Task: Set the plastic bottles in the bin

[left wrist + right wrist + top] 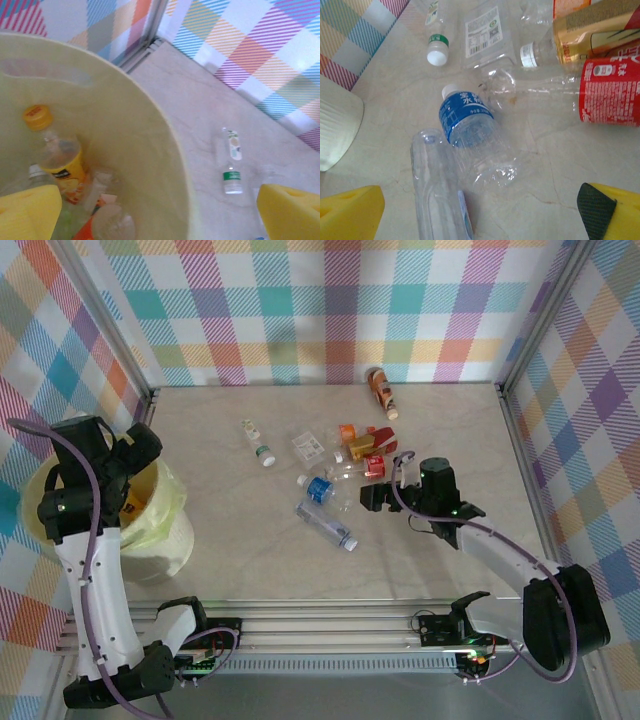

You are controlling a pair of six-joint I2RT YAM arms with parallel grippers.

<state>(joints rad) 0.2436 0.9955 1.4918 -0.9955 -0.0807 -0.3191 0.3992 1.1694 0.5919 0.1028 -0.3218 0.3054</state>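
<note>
The pale yellow-green bin (160, 525) stands at the left with my left gripper (130, 455) hovering over it. In the left wrist view that gripper (160, 215) is open and empty above the bin's rim (165, 135). Inside lie an orange-capped bottle (57, 160) and other bottles. Mid-table, my right gripper (375, 497) is open just right of the bottle pile. In its wrist view the right gripper (480, 212) stands over a blue-labelled bottle (470, 135) and a long clear bottle (437, 190), holding nothing.
A green-banded bottle (258, 441) lies apart to the left of the pile. A flattened clear bottle (485, 32), a gold bottle (600, 30) and a red-labelled bottle (610, 92) crowd the pile's far side. An orange bottle (380, 392) lies by the back wall.
</note>
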